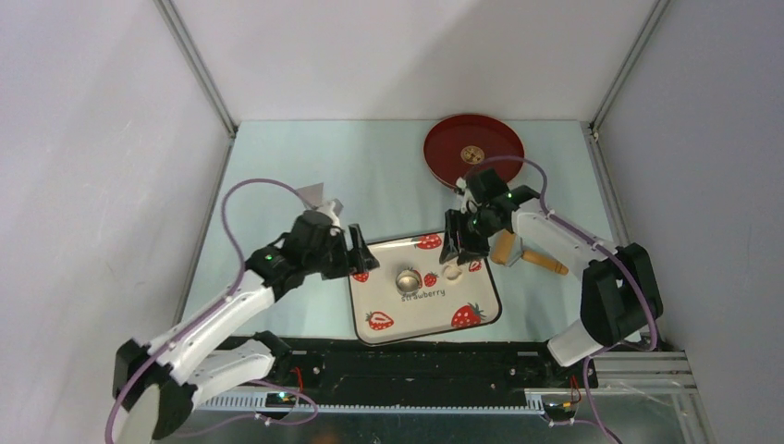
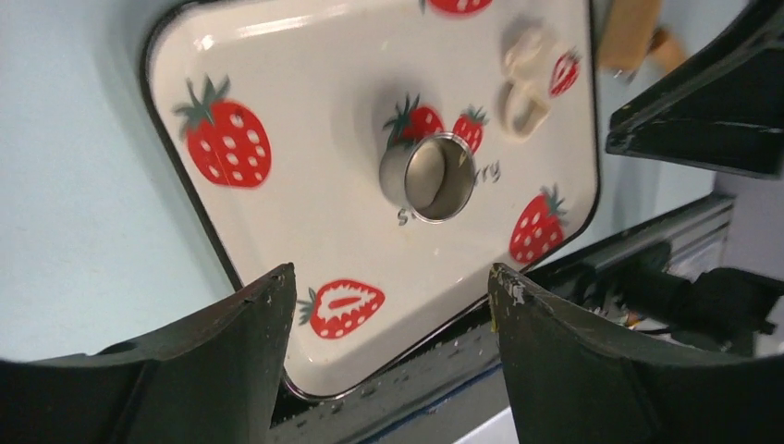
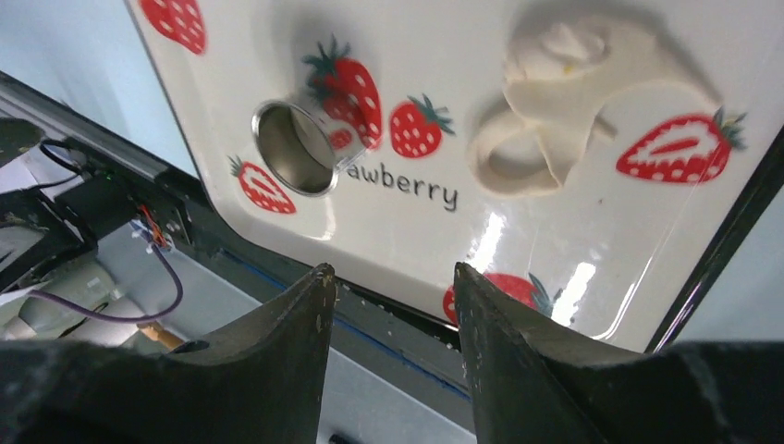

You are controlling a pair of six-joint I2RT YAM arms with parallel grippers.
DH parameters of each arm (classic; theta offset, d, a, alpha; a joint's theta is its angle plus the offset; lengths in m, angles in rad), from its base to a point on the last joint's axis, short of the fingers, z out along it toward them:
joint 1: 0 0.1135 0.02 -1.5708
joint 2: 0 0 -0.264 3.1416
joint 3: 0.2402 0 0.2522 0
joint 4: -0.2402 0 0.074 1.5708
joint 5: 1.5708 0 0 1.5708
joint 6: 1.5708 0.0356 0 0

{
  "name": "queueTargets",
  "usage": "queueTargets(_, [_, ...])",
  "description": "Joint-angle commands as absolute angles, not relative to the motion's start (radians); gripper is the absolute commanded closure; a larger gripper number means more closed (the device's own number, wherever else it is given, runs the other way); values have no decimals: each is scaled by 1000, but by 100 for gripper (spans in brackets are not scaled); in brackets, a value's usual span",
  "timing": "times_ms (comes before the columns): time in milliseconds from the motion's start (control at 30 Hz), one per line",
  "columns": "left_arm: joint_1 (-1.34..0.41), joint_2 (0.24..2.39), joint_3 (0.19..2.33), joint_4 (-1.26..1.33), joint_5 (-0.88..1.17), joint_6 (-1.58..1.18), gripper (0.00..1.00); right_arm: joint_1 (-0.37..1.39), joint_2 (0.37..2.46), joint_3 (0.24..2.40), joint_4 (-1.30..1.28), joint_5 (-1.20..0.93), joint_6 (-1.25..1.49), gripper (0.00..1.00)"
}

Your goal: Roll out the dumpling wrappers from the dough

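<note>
Right wrist view gives you the clearest look at the soft cream-white dough (image 3: 555, 111). It lies near a corner of the white strawberry-patterned rectangular plate (image 3: 231, 55), flattened into an uneven sheet with one round hole punched through and a folded lump at the far end. That hole suggests one wrapper has been cut, but you can't see a finished disc anywhere.

The small shiny steel ring cutter (image 3: 294, 148) stands upright on the plate, apart from the dough. Whether anything sits inside it is unclear.

Your right gripper (image 3: 392, 273) hovers over the plate with its fingers partly spread and nothing between them. Your left gripper (image 2: 393, 277) stands wide and empty at the plate's left edge.

The tan wooden roller (image 1: 536, 261) lies on the table just right of the plate, and the round red tray (image 1: 444, 153) beyond holds no discs. I judge most of the rolling and cutting is left to do.
</note>
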State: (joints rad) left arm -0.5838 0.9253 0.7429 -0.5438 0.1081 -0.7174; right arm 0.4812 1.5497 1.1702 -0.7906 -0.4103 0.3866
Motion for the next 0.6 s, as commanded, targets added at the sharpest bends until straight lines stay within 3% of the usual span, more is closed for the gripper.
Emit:
queueTargets(0, [-660, 1037, 726, -484, 135, -803, 23, 468, 1491, 1032, -706, -464, 449, 46])
queueTargets(300, [-739, 1256, 723, -308, 138, -865, 44, 324, 1321, 798, -643, -524, 465, 46])
queueTargets(567, [-768, 1408, 765, -266, 143, -852, 51, 155, 1229, 715, -687, -549, 400, 46])
